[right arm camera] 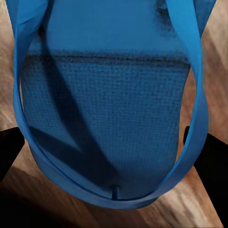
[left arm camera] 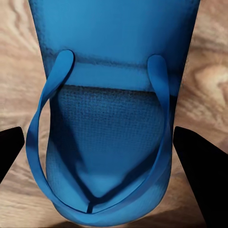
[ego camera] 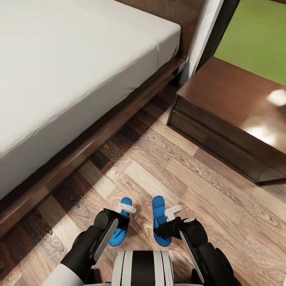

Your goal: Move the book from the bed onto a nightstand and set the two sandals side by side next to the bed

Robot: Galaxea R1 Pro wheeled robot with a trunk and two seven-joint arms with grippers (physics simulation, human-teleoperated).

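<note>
Nearest me, L end effector (ego camera: 126, 208) holds the left bright blue flat-soled flip-flop (ego camera: 119, 226), R end effector (ego camera: 171, 212) holds its twin (ego camera: 160, 222). Both look wide, fingers (left arm camera: 197, 166) gripping the soles by their sides, I judge. Sandals' long axes run 12-to-6, parallel, near each other held above the brown wood-plank floor (ego camera: 159, 171). Bed w/ off-white mattress (ego camera: 71, 71) at 11, glossy dark reddish-brown nightstand (ego camera: 234, 107) at 1.

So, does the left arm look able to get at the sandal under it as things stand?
Yes. The left tool already holds the left sandal, and in the left wrist view its fingers grip that sandal on both sides. Nothing lies between them.
</note>
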